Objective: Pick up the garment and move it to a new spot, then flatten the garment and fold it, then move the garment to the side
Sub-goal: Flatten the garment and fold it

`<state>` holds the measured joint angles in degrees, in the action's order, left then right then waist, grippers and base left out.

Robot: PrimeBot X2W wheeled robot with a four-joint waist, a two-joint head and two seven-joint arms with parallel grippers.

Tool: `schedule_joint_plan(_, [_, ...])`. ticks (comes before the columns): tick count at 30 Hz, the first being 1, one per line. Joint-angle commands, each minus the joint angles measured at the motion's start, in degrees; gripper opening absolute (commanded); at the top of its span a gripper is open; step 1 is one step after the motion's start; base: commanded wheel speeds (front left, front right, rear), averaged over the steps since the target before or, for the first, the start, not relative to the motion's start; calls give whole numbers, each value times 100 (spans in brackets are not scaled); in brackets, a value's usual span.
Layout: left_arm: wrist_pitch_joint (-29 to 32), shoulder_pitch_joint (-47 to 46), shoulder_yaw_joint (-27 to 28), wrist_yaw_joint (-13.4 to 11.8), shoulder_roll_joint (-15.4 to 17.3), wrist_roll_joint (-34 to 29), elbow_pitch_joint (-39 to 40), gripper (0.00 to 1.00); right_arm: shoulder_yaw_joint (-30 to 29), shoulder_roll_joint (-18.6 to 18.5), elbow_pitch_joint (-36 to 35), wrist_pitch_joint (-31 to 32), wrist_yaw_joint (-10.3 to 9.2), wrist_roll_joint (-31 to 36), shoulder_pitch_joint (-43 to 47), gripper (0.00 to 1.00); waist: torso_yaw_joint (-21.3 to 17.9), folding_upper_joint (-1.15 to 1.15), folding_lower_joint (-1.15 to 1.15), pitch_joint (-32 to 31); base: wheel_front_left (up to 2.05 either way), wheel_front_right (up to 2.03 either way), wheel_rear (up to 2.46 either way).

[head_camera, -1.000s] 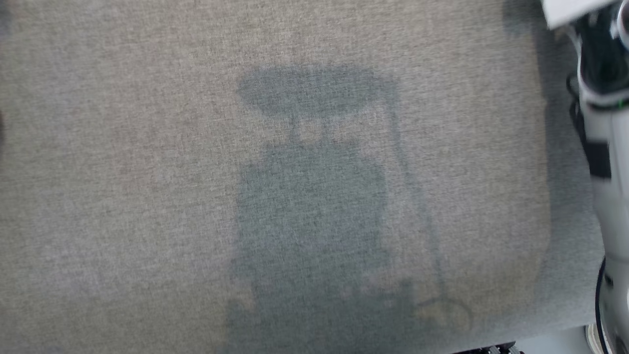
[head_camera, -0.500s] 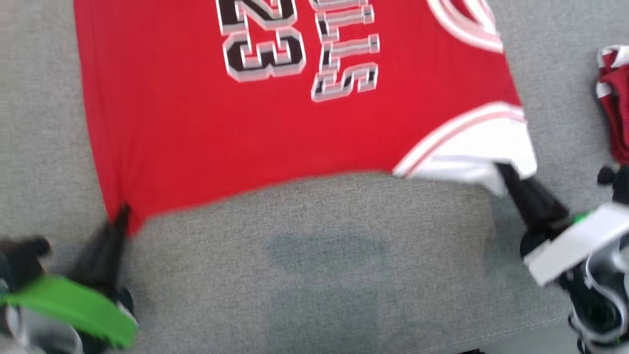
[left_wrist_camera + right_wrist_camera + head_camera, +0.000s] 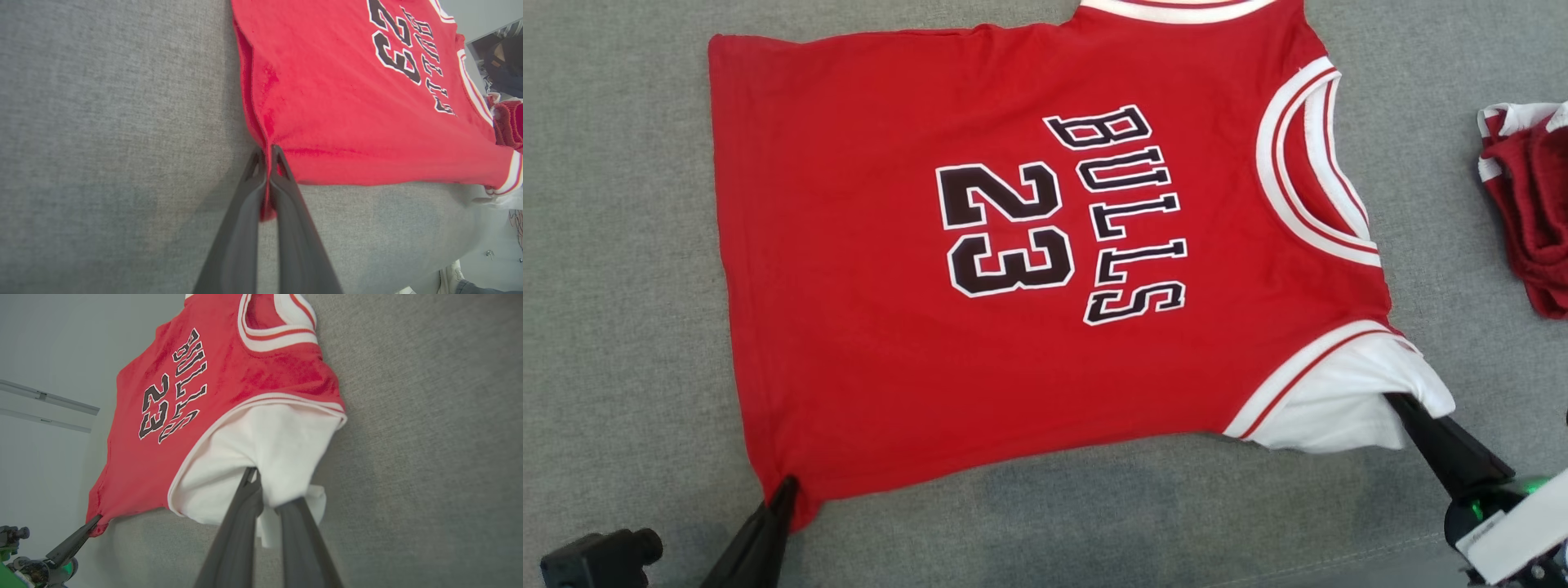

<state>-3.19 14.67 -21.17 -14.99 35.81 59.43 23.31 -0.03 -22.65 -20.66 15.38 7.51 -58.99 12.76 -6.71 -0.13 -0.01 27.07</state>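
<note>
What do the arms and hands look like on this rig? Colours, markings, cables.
The left hand has two long, matte dark-grey fingers tapering to thin tips, with a black knobbed fitting beside its base. The right hand has the same dark tapered fingers on a black base, a green accent, then a white wrist housing.

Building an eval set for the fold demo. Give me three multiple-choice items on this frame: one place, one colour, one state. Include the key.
1. Where does the left end effector grip the jersey?
A) neckline
B) hem corner
C) far armhole

2. What colour is the sleeve held by the right end effector?
A) white
B) black
C) green

3. How does the jersey lie?
A) bunched in a heap
B) folded in half
C) spread out, print up

Key: 1 B, it pinches the red bottom corner. 2 A, white cloth is clamped there. 3 C, the whole "BULLS 23" shows flat.
</note>
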Motion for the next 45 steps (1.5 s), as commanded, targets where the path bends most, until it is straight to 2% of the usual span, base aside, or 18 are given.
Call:
schedule_joint_plan(1, [114, -121, 60, -70, 174, 14, 50, 0, -41, -66, 27, 71, -4, -45, -218, 0, -128, 13, 1, 152, 0, 0, 0])
schedule_joint_plan(4, [527, -346, 181, -225, 478, 49, 333, 0, 23, -119, 176, 329, -4, -157, -732, 0, -211, 13, 1, 287, 0, 0, 0])
schedule_joint_plan(5, [857, -530, 283, -320, 699, 162, 535, 0, 75, -188, 258, 500, -4, -144, -1081, 0, -250, 13, 1, 350, 0, 0, 0])
schedule_joint_plan(7, [1261, -754, 372, -415, 938, 305, 733, 0, 125, -292, 356, 654, -4, 2, -1407, 0, -273, 13, 1, 379, 0, 0, 0])
schedule_joint_plan(12, [2266, -1542, 686, -754, 1327, 850, 1074, 0, 460, -290, 589, 1143, -2, 165, -2417, 0, -415, 13, 1, 463, 0, 0, 0])
schedule_joint_plan(17, [2770, -1949, 827, -957, 1595, 1091, 1236, 0, 742, -228, 641, 1481, -2, 239, -2994, 0, -514, 13, 1, 519, 0, 0, 0])
schedule_joint_plan(24, [3342, -2526, 1116, -1204, 1893, 1418, 1491, 0, 699, -201, 655, 1867, -2, 156, -3541, 0, -566, 13, 1, 732, 0, 0, 0])
schedule_joint_plan(30, [3934, -3119, 1341, -1419, 2234, 1735, 1444, 0, 658, -242, 1018, 2322, -2, 264, -4161, 0, -596, 13, 1, 912, 0, 0, 0])
schedule_joint_plan(34, [4259, -3483, 1214, -1458, 2312, 1835, 1183, 0, 824, -163, 1415, 2675, -2, 393, -4582, 0, -613, 13, 1, 979, 0, 0, 0])
schedule_joint_plan(38, [4637, -3896, 861, -1413, 2444, 1686, 887, 0, 1109, -139, 1687, 3122, -2, 548, -4958, 0, -608, 13, 1, 1015, 0, 0, 0])
schedule_joint_plan(45, [5087, -4646, 400, -1458, 2280, 1575, 485, 0, 1252, -115, 1868, 3652, -2, 679, -5317, 0, -592, 13, 1, 1037, 0, 0, 0])
